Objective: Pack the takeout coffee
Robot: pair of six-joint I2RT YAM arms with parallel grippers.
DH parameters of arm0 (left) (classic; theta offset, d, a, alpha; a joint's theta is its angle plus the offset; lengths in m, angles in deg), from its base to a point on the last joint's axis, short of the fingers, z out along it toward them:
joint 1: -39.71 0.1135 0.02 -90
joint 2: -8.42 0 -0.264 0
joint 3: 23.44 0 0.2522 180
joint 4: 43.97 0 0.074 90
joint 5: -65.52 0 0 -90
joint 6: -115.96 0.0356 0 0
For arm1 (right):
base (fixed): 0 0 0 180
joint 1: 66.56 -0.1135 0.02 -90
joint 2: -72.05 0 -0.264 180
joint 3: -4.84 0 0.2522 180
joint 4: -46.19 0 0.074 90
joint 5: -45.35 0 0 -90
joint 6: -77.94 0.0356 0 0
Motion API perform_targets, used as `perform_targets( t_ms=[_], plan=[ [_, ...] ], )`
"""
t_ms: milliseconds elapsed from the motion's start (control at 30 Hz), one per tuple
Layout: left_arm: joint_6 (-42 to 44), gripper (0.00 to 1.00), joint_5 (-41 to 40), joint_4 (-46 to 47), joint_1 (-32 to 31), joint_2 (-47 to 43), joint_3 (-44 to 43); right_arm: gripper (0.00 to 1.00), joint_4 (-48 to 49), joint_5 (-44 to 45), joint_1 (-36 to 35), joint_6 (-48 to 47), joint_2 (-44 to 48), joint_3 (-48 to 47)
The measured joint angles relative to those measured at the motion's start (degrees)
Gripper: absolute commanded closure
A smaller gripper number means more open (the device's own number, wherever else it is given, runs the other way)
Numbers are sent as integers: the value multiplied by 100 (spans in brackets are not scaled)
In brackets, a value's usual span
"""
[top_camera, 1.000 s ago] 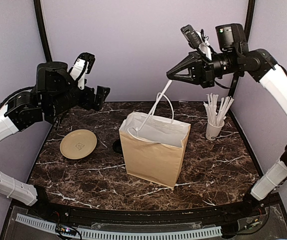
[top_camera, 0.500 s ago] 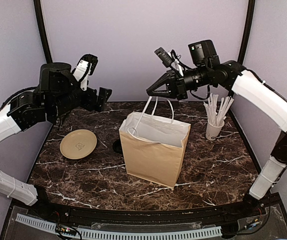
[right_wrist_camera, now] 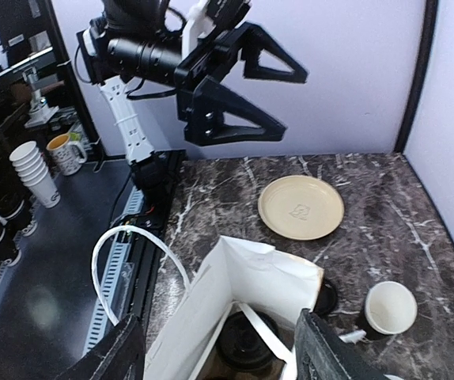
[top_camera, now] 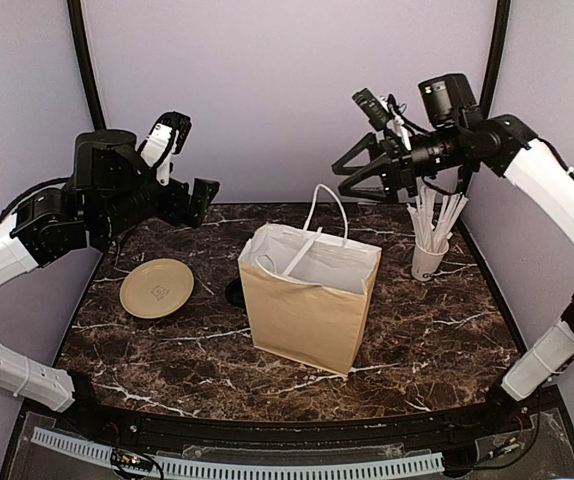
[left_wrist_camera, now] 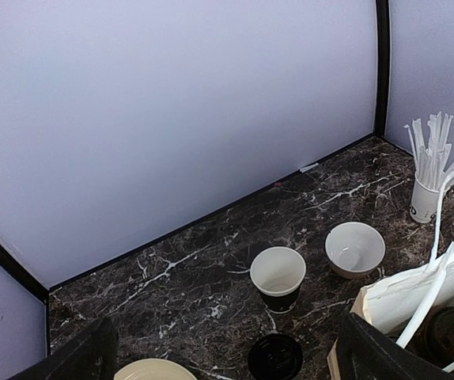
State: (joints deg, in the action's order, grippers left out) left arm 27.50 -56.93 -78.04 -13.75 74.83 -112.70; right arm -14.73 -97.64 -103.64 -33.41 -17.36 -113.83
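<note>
Hovering above a paper bag (top_camera: 302,310) at the middle of the tabletop (top_camera: 437,340), the right fingers (top_camera: 362,158) stand apart and hold nothing.

One lidded black cup (right_wrist_camera: 239,348) sits upright inside the bag. One loop of the bag's white handles (top_camera: 325,205) stands up and a wrapped straw lies across the mouth, both clear of the fingers just above and to the right. A second black cup (left_wrist_camera: 278,277), white inside and open-topped, stands on the tabletop behind the bag toward the back edge, with a loose black lid (left_wrist_camera: 274,358) just beside it and a white bowl (left_wrist_camera: 355,248) near. The left fingers (top_camera: 205,193) are spread wide, gripping nothing, raised over the back left corner. A tan plate (top_camera: 156,288) lies by the left edge, and a white cup of wrapped straws (top_camera: 429,255) stands near the back right corner.
</note>
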Motion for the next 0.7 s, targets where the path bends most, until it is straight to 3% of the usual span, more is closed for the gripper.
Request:
perform_targets(
  t_ms=[133, 233, 500, 700],
  plan=[
    [52, 1, 2, 42, 28, 17, -2, 21, 203, 190, 863, 131, 678, 420],
    [81, 1, 35, 50, 140, 96, -11, 2, 542, 581, 1589, 378, 1073, 881],
    [61, 1, 293, -90, 885, 391, -256, 1, 1738, 2636, 3080, 1462, 1897, 2538],
    [81, 1, 592, -295, 1366, 719, -850, 2, 2492, 4207, 3414, 2090, 2389, 3307]
  ],
)
